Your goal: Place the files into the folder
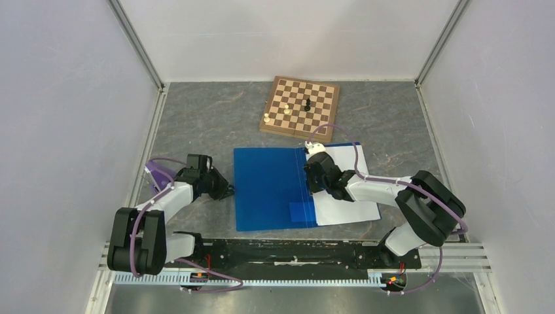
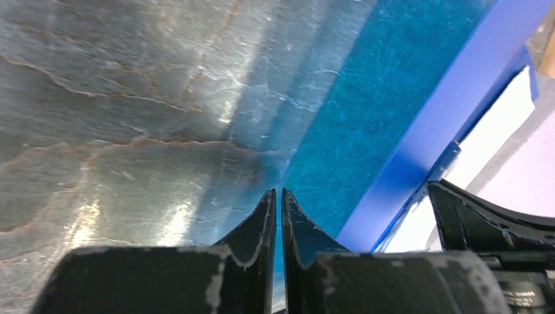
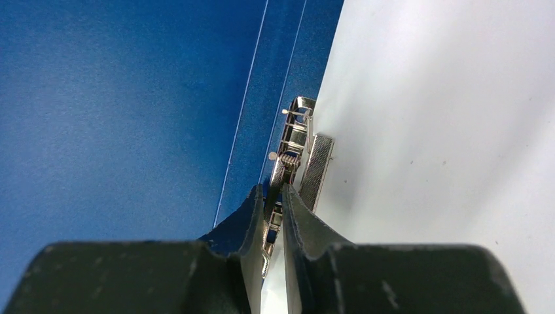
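Across the middle of the top view, the blue folder lies open on the grey surface. The files rest on its right half, their left edge along the spine. The right claw sits over that spine, its fingers nearly together and pinching the lever of the metal clip. The left claw is low at the folder's left edge, pressed together with nothing visible between its fingers. A wooden chessboard lies near the frame's top.

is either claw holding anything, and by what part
Right claw pinches the folder by its metal clip; left claw shut at its left edge, grip unclear.
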You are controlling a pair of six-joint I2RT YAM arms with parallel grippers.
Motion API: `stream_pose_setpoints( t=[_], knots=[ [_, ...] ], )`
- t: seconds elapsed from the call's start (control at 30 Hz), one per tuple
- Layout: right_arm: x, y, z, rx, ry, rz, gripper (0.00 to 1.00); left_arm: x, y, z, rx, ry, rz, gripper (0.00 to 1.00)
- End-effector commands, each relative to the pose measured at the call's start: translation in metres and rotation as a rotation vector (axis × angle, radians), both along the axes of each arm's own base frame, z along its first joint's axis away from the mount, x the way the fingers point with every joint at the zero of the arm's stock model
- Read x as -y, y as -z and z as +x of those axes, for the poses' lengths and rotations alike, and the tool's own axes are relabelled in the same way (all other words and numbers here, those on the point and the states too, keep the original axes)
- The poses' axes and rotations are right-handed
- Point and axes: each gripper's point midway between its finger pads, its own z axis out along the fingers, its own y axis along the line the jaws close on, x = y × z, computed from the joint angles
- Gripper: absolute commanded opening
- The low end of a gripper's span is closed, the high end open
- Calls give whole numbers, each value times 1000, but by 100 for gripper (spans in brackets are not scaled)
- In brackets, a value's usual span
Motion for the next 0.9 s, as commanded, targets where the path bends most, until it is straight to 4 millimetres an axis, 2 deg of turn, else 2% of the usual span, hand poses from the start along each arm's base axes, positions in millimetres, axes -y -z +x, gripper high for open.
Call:
stream_pose_setpoints(
  t=[0.0, 0.17, 0.23, 0.43, 0.6, 0.73, 0.8, 0.87],
  knots=[
    [1, 23, -29, -132, -30, 8, 5, 24, -41, 10, 92, 39, -149, 12],
    [-7, 20, -32, -156, -34, 53, 5, 31, -81, 13, 165, 68, -201, 13],
    [-17, 17, -30, -156, -38, 106, 5, 34, -95, 15, 193, 81, -221, 13],
    [-57, 10, -36, -219, -62, 273, 5, 45, -128, 22, 262, 119, -252, 13],
    [-97, -11, -33, -213, -99, 362, 5, 57, -144, 25, 297, 150, -252, 14],
    [-108, -25, -29, -199, -118, 378, 14, 68, -156, 30, 328, 162, -257, 14],
    [-106, -33, -25, -176, -116, 364, 24, 74, -161, 32, 340, 174, -249, 14],
    [-99, -45, -20, -142, -106, 362, 40, 84, -168, 33, 358, 192, -237, 14]
  ],
)
